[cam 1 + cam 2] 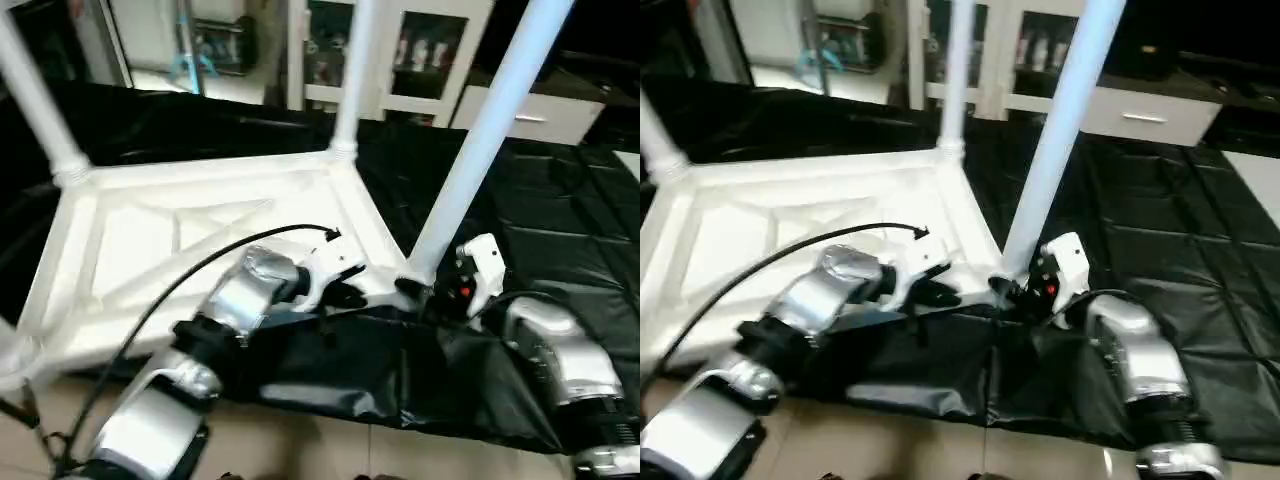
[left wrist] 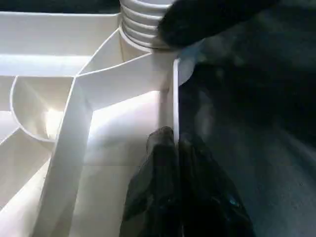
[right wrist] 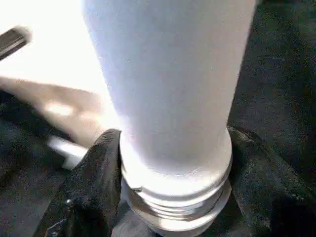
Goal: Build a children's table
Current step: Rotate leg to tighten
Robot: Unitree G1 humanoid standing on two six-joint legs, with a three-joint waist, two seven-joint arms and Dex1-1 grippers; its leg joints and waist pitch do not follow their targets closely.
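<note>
The children's table lies upside down on a black sheet, its white ribbed tabletop point(image 1: 200, 240) facing up. Four white legs stand in corner sockets: one at the far left point(image 1: 35, 100), one at the far corner point(image 1: 355, 70), one at the near left, one at the near right point(image 1: 490, 130). My left gripper point(image 1: 345, 295) is shut on the tabletop's thin rim point(image 2: 175, 89) just beside the near-right socket. My right gripper point(image 1: 420, 290) clasps the base of the near-right leg point(image 3: 168, 84), with a black finger point(image 3: 94, 187) pressed against each side just above the threaded collar.
A white cabinet with glass doors point(image 1: 420, 50) stands behind the table. The black sheet point(image 1: 560, 200) spreads to the right and hangs over the near edge above a tiled floor point(image 1: 330, 450). A black cable point(image 1: 180, 275) arcs over my left forearm.
</note>
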